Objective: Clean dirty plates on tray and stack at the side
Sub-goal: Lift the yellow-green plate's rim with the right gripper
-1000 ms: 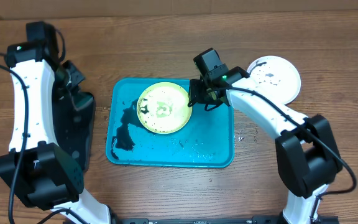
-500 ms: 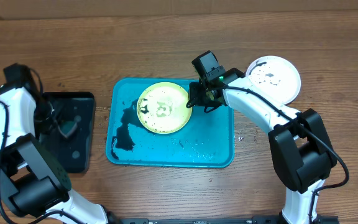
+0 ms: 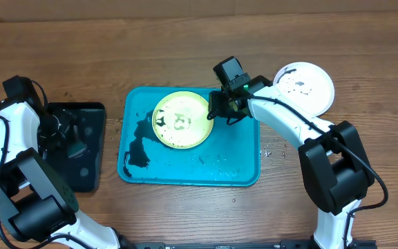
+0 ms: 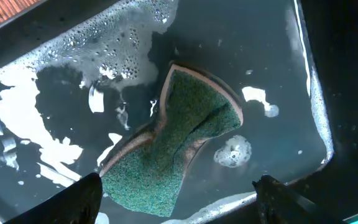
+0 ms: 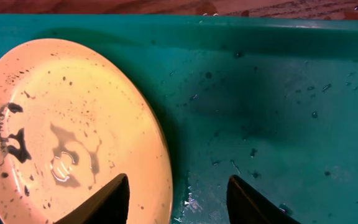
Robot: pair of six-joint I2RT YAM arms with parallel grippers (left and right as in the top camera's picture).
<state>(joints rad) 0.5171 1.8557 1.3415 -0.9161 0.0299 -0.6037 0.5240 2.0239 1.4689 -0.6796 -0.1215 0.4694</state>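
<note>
A yellow-green-rimmed plate (image 3: 180, 120) with black smudges lies on the teal tray (image 3: 240, 162); the right wrist view shows it too (image 5: 67, 124). My right gripper (image 3: 218, 111) (image 5: 179, 177) is open and straddles the plate's right rim, with one finger over the plate and the other over the tray (image 5: 278, 93). A smudged white plate (image 3: 304, 86) lies on the table at the right. My left gripper (image 3: 62, 133) (image 4: 178, 180) is open just above a green sponge (image 4: 182, 140) lying in soapy water. The third plate is out of view.
The sponge (image 3: 77, 149) lies in a black tray (image 3: 88, 176) (image 4: 347, 93) of foamy water, left of the teal tray. Dark dirty water (image 3: 138, 142) pools on the teal tray's left part. Bare wooden table surrounds both trays.
My left arm came down into the black tray, then opened and let go of the sponge. My right gripper stayed at the plate's rim, its jaws slightly wider.
</note>
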